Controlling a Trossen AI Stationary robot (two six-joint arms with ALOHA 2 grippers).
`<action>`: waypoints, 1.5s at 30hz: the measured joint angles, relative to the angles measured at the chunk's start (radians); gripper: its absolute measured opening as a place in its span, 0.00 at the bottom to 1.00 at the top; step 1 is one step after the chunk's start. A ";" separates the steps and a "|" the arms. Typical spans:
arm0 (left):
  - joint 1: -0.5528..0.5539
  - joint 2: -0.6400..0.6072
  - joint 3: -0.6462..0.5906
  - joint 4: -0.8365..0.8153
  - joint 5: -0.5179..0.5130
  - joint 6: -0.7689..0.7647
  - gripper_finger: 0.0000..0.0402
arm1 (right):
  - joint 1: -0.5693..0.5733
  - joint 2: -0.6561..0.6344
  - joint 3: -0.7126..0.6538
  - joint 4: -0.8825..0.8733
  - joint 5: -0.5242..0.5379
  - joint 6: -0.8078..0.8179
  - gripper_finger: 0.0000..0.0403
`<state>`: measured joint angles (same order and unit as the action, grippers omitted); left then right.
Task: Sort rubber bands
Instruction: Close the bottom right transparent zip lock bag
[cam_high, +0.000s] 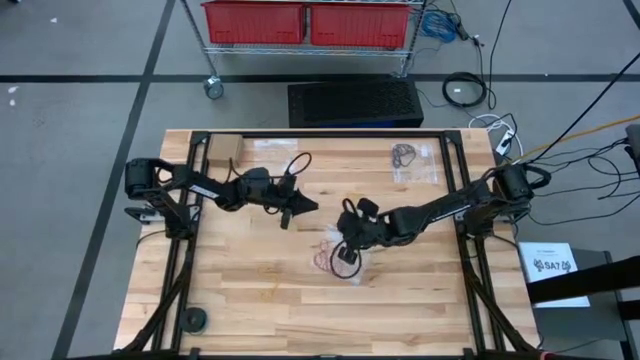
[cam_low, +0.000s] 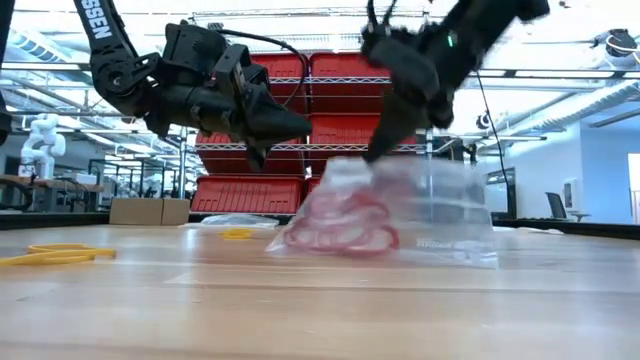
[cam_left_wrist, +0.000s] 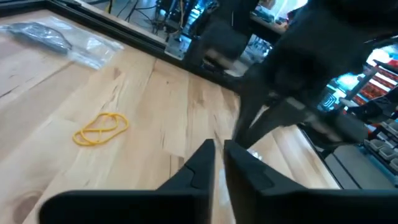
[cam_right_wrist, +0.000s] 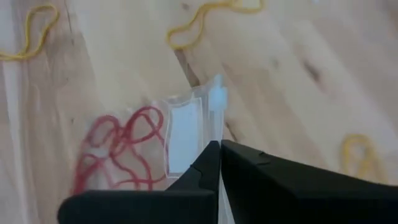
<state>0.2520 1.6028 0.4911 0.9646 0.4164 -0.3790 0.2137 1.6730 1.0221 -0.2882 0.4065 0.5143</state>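
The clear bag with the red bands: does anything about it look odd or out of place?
Yes. The clear bag is not lying flat: the right gripper has shut its fingers on the bag's edge, so one side stands up. The red bands are bunched inside. Yellow bands lie loose on the table.

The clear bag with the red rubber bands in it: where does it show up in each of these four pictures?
High view: clear bag at table centre, under the right gripper.
Low view: bag at middle, red rubber bands inside, top edge pinched.
Left wrist view: cannot tell; dark blurred arm covers that spot.
Right wrist view: bag just ahead of the shut fingers.
Shared landmark: the red bands.
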 joint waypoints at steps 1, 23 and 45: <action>-0.003 0.000 0.000 0.001 0.000 0.000 0.11 | 0.009 0.000 0.031 -0.039 0.016 -0.005 0.00; -0.129 -0.001 0.000 0.085 -0.020 0.027 0.42 | 0.077 -0.002 0.327 -0.323 0.145 -0.066 0.00; -0.174 -0.001 0.021 0.091 -0.070 0.168 0.01 | 0.076 -0.017 0.327 -0.296 0.111 -0.047 0.07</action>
<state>0.0776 1.6020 0.5117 1.0553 0.3464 -0.2111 0.2901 1.6557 1.3491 -0.5841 0.5175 0.4671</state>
